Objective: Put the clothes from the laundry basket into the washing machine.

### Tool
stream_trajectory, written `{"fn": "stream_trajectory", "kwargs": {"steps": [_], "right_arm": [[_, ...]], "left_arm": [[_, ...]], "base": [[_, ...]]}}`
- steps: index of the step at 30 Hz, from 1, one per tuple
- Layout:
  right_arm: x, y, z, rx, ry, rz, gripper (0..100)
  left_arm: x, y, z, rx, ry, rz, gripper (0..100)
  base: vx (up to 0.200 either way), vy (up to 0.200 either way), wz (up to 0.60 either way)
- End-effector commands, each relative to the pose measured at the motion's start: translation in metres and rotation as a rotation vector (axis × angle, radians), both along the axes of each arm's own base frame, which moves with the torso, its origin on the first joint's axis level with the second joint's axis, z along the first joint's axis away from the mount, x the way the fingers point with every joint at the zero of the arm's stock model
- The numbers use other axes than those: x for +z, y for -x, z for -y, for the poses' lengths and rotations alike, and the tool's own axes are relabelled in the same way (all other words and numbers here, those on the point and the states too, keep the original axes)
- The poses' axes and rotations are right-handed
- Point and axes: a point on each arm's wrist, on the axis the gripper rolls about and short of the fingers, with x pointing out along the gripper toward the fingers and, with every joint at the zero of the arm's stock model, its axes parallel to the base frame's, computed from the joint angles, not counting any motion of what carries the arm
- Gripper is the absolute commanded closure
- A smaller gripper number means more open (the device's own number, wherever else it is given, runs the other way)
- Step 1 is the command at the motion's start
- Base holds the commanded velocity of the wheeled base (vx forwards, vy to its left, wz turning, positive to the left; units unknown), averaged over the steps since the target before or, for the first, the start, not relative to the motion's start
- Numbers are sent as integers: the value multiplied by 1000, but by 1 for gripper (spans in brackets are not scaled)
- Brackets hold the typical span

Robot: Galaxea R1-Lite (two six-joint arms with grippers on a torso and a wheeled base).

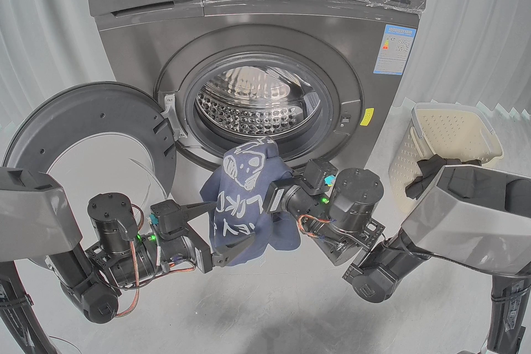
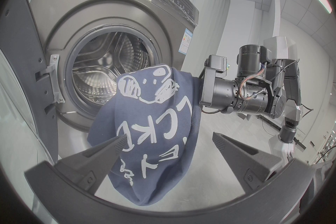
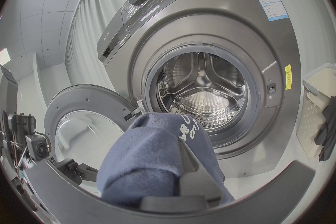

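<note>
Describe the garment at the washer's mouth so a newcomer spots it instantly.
Start at the grey washing machine, its round door swung open. At the drum opening's lower rim hangs a navy garment, clamped by the right gripper. Its white printed graphics set it apart from the dark clothes in the cream laundry basket.

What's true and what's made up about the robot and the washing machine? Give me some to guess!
1. The washing machine door is open. True.
2. The drum already has clothes inside. False: it is empty.
3. The right gripper holds the navy shirt. True.
4. The laundry basket is empty. False: a dark garment hangs over its rim.
5. The left gripper is shut. False: its fingers are spread open.
</note>
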Motion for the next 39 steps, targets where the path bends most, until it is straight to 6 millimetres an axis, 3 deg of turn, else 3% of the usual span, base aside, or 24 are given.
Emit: {"fn": "stream_trajectory", "kwargs": {"steps": [1,15,26,31,32,39], "right_arm": [[-4,5,-7,19,4,-6,100],[-3,37,-33,110,-11,-11,100],[-9,45,-27,113,6,-28,100],[-10,49,-28,124,6,-28,100],[-10,50,-29,127,6,-28,100],[-15,50,-26,115,20,-44,100]], "left_arm": [[-5,-2,4,-9,-6,-13,0],[-17,-13,6,25,-20,-33,0],[-11,-37,-1,160,38,-11,0],[-10,-38,-1,163,45,-8,0],[-9,-38,-1,163,46,-6,100],[-4,-42,0,181,60,17,100]], "base": [[0,0,0],[0,0,0],[0,0,0],[0,0,0],[0,0,0],[0,0,0]]}}
